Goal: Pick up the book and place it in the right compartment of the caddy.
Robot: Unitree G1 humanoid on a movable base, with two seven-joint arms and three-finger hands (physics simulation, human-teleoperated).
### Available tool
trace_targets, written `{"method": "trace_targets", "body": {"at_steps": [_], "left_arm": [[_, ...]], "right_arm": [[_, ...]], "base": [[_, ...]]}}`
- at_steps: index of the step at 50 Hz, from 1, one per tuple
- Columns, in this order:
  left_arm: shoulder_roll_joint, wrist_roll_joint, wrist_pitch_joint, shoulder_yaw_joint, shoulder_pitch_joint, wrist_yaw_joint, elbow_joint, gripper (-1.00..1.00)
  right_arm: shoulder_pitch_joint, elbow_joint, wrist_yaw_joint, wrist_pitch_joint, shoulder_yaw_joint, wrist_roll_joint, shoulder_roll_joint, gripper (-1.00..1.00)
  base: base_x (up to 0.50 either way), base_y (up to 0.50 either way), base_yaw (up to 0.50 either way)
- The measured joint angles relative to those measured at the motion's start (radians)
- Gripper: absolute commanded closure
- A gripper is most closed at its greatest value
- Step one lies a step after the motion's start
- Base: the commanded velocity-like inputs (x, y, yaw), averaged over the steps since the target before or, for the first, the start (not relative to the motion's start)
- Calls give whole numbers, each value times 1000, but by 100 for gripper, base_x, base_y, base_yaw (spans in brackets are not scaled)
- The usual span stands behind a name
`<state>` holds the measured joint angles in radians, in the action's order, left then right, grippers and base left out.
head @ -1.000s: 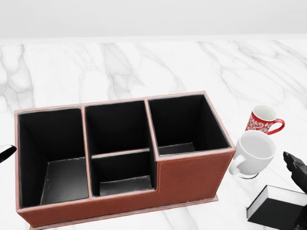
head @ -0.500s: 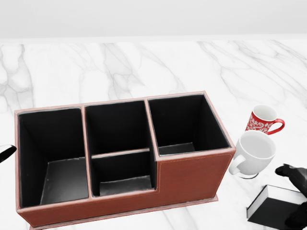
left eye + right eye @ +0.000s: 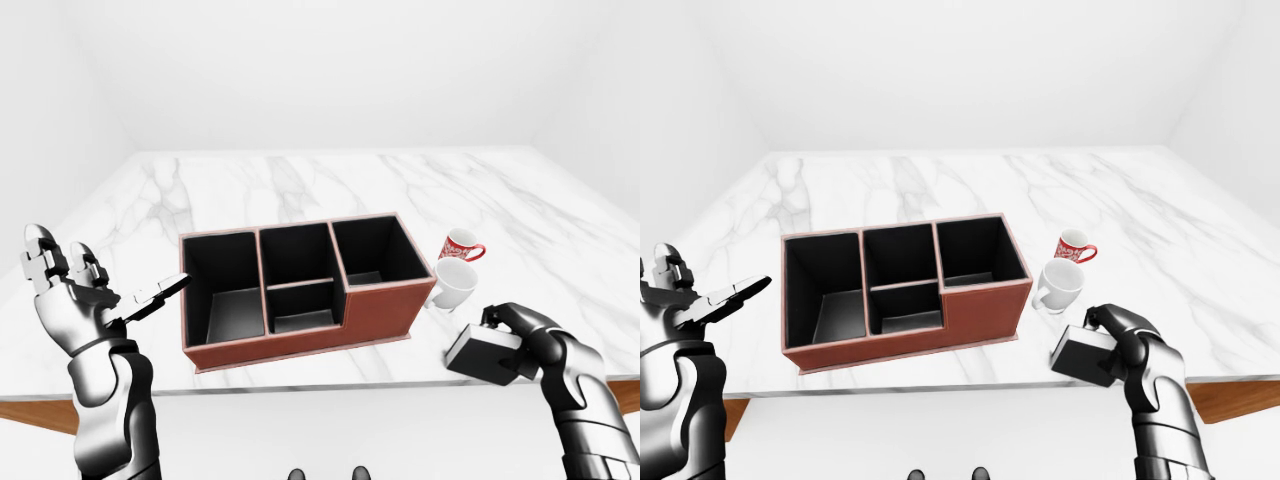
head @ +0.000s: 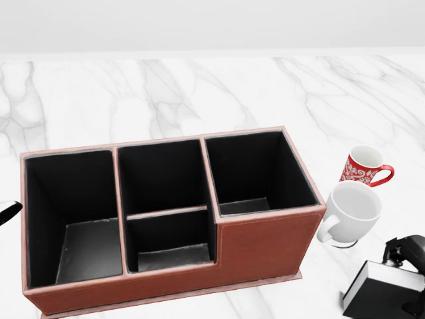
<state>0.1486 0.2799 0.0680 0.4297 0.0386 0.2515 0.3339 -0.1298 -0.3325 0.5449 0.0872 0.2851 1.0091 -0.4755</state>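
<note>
The book (image 3: 478, 356), black with white page edges, is at the table's near right edge, to the right of the caddy. My right hand (image 3: 508, 335) has its fingers curled over the book's top and is shut on it; the book looks slightly tilted. It also shows at the bottom right of the head view (image 4: 377, 290). The brown caddy (image 3: 300, 343) with black compartments stands mid-table; its right compartment (image 4: 255, 173) holds nothing. My left hand (image 3: 95, 290) is open and raised, left of the caddy, holding nothing.
A white mug (image 3: 453, 287) stands just right of the caddy, between it and the book. A red patterned mug (image 3: 461, 245) stands behind it. The marble table's near edge (image 3: 330, 385) runs just below the caddy and the book.
My right hand has come down from beside the book and its fingers have curled over the book's top edge. The book has shifted slightly. Caddy, mugs and left hand are unmoved.
</note>
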Motion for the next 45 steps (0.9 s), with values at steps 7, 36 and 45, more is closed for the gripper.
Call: {"method": "trace_targets", "body": {"at_steps": [7, 36, 45], "left_arm": [[0, 0, -1, 0, 0, 0, -1, -100], [1, 1, 3, 0, 2, 2, 2, -100], [1, 1, 4, -2, 3, 3, 4, -100]], "right_arm": [[32, 131, 93, 0, 43, 9, 7, 100], [-311, 713, 153, 0, 168, 11, -242, 100], [-683, 570, 154, 0, 5, 38, -246, 100]], "base": [[0, 0, 0], [0, 0, 0], [0, 0, 0]]}}
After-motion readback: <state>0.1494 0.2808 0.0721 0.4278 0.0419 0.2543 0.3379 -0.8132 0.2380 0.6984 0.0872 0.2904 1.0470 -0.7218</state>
